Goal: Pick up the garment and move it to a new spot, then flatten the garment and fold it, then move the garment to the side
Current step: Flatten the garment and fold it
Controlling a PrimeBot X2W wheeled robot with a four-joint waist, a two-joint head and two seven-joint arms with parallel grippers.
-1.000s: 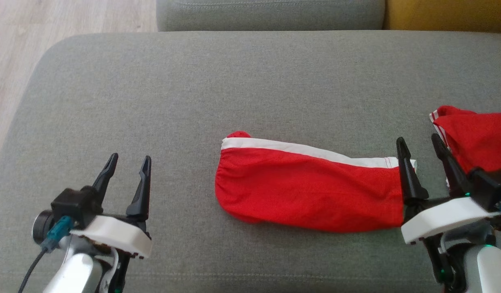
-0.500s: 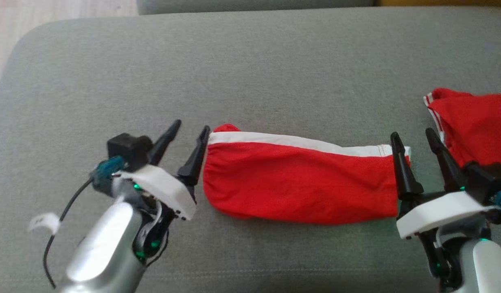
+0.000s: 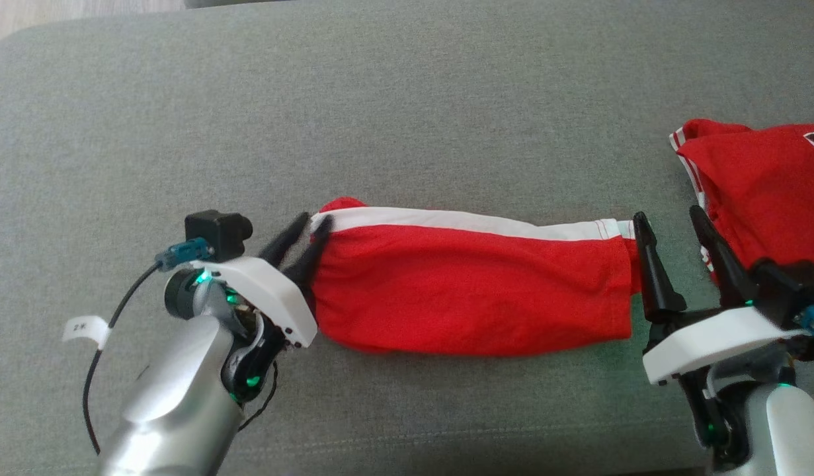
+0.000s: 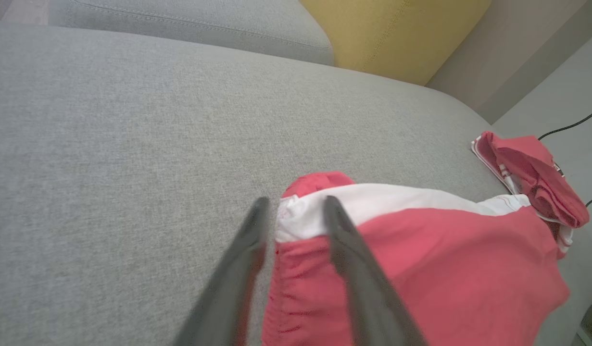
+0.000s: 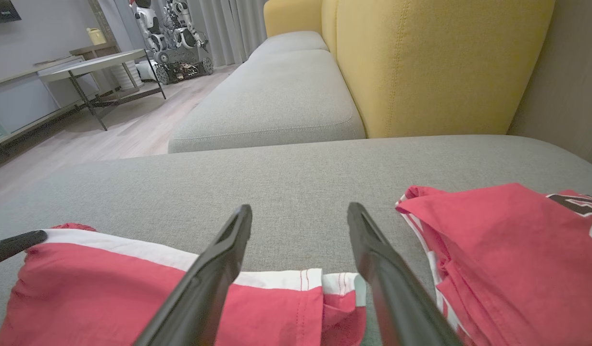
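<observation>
Spread across the middle of the grey cushion (image 3: 380, 119): the red garment (image 3: 473, 291), lying as a long flat strip with a white band along its far edge, running left to right between both grippers.

Rising from the lower left of the head view: the left arm, silver forearm slanted up and rightward, white wrist plate uppermost, black camera block on the outer side. Aimed at the strip's left end, low over the cushion: the left gripper (image 3: 314, 223), fingers drawn fairly near each other yet apart, tips converging at the corner of the white band. In the left wrist view, straddles that corner: one finger just outside the cloth's edge over bare cushion, the other lying across the band, white cloth showing in the gap. Not pressed together on it.

Rising from the lower right: the right arm, wrist plate tilted, fingers pointing away from the robot and leaning slightly left. Spread wide: the right gripper (image 3: 666, 215), holding nothing. Sits at the strip's right end, inner finger crossing the end of the white band, outer finger over bare cushion between the strip and a second red garment (image 3: 764, 178), crumpled, with striped trim, near the cushion's right side.

Behind the cushion in the right wrist view: a yellow backrest (image 5: 435, 62).
</observation>
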